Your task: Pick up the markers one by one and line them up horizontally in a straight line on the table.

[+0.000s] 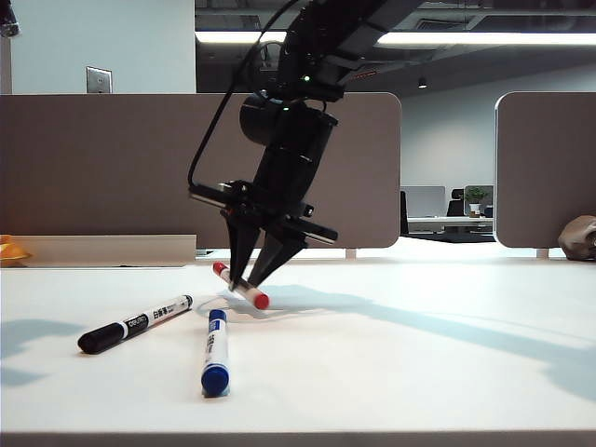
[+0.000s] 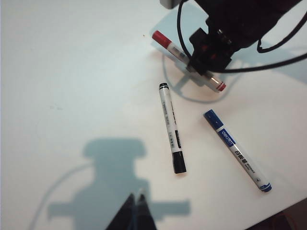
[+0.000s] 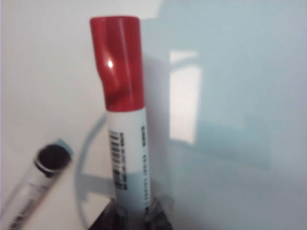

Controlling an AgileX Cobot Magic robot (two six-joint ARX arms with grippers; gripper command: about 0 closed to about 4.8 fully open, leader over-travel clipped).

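Note:
My right gripper points down at the middle of the table, shut on the barrel of the red marker, which is tilted with its red cap toward the back. In the right wrist view the red marker sticks out from between the fingers of the right gripper. The black marker and the blue marker lie loose on the table to the front left. In the left wrist view the red marker, black marker and blue marker all show. My left gripper hangs shut and empty above the table.
Grey-brown partition panels stand behind the table, with a gap at the right. A yellow object sits at the far left edge and a brown object at the far right. The table's front edge runs close below the markers.

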